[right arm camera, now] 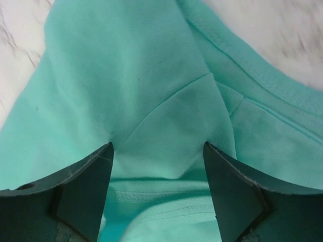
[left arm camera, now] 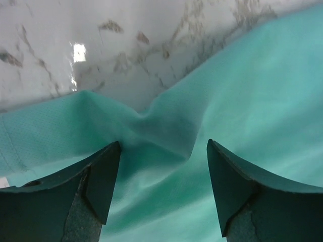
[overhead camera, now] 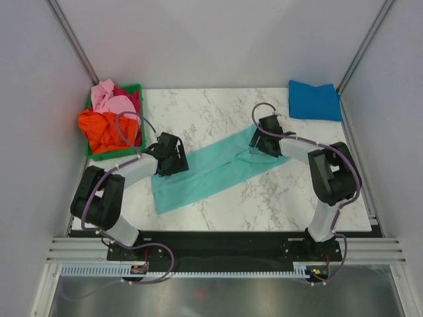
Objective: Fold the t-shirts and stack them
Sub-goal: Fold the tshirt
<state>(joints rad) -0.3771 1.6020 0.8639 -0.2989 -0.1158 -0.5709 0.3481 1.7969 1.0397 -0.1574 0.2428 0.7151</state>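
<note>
Left end effector (left arm camera: 164, 143) and right end effector (right arm camera: 157, 145) both spread over mint-teal t-shirt (overhead camera: 211, 173); from above they hide parts of the shirt.

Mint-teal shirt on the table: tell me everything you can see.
The mint-teal shirt is soft knit cloth, folded into a long band lying diagonally across the marble table, near-left to far-right. A stitched hem and seam show in the right wrist view. The left gripper and right gripper stand open over opposite ends, cloth puckered between their jaws.
</note>
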